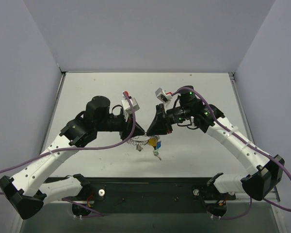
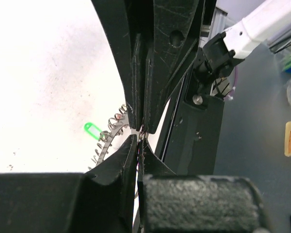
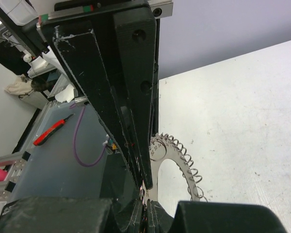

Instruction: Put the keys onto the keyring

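As left tool and right tool clamp shut on keyring | keys close by

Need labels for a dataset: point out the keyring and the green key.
keyring (image 3: 176, 153): right wrist view, on its coil-edged rim.
green key (image 2: 91, 130): left wrist view, on its plastic head.

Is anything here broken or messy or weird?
Nothing looks broken or spilled. One funny thing: the left gripper and the right gripper meet nose to nose, both pinching the keyring at almost the same spot on its bumpy rim.
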Robot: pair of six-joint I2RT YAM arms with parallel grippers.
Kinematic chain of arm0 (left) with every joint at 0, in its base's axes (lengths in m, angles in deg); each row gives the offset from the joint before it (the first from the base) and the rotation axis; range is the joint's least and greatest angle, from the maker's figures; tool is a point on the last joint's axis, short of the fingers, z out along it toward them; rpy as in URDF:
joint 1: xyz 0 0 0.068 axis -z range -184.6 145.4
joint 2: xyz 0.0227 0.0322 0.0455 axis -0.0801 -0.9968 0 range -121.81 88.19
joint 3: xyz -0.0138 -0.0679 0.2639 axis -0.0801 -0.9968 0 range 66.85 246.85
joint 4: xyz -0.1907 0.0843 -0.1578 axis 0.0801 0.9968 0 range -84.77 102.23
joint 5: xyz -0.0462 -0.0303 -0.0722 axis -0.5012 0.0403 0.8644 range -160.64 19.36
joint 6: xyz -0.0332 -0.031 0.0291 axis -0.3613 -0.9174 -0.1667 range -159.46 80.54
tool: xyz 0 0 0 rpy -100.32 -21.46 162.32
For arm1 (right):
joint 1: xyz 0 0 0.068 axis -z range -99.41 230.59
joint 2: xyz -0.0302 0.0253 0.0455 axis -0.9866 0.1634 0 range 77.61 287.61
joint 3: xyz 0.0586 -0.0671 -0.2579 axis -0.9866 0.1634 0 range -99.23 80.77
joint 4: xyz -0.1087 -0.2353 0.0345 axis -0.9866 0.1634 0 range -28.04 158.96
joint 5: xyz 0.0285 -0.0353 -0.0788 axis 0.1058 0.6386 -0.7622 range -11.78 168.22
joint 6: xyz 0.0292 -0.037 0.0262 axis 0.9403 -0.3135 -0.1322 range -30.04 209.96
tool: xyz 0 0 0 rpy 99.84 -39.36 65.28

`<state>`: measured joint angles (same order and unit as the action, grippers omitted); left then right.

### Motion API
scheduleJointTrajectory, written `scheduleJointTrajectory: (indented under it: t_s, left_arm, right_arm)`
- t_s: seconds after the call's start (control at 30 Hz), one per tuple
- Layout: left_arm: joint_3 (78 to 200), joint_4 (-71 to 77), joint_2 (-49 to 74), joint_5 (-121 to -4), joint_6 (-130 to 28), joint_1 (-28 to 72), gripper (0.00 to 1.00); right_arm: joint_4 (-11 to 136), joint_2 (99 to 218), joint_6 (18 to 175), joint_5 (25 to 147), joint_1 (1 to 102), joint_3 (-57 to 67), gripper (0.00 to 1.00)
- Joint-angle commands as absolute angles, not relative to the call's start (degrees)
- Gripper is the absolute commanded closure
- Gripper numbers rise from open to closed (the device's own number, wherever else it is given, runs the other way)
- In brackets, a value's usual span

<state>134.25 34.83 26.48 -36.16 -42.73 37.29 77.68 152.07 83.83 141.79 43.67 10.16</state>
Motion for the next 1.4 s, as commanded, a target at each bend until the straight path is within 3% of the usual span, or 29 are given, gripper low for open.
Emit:
scheduleJointTrajectory:
  t_s: [0.0, 0.7, 1.1, 1.2, 1.3, 1.37]
  left_arm:
    - [133.8, 16.0, 27.9, -34.3, -48.5, 36.7, 1.00]
    - [121.7, -6.6, 35.4, -23.2, -66.2, 23.7, 1.00]
    - [114.8, -33.3, 33.7, -18.2, -85.2, 20.3, 1.00]
    - [116.5, -31.5, 33.3, -17.0, -82.4, 20.3, 1.00]
    - [122.5, -15.3, 33.6, -18.2, -70.3, 20.4, 1.00]
    - [125.6, 0.3, 34.5, -23.1, -63.3, 21.2, 0.74]
  right_arm:
    - [74.9, 149.4, 82.3, 145.3, 42.7, 10.4, 1.00]
    - [72.5, 146.1, 82.3, 148.5, 43.1, 12.0, 1.00]
    - [64.0, 144.9, 87.5, 149.6, 43.1, 15.9, 1.00]
    - [63.3, 144.5, 88.6, 148.6, 43.1, 16.3, 1.00]
    - [63.3, 144.3, 89.6, 145.4, 43.2, 16.0, 1.00]
    - [63.2, 144.2, 92.0, 142.1, 43.2, 15.4, 1.00]
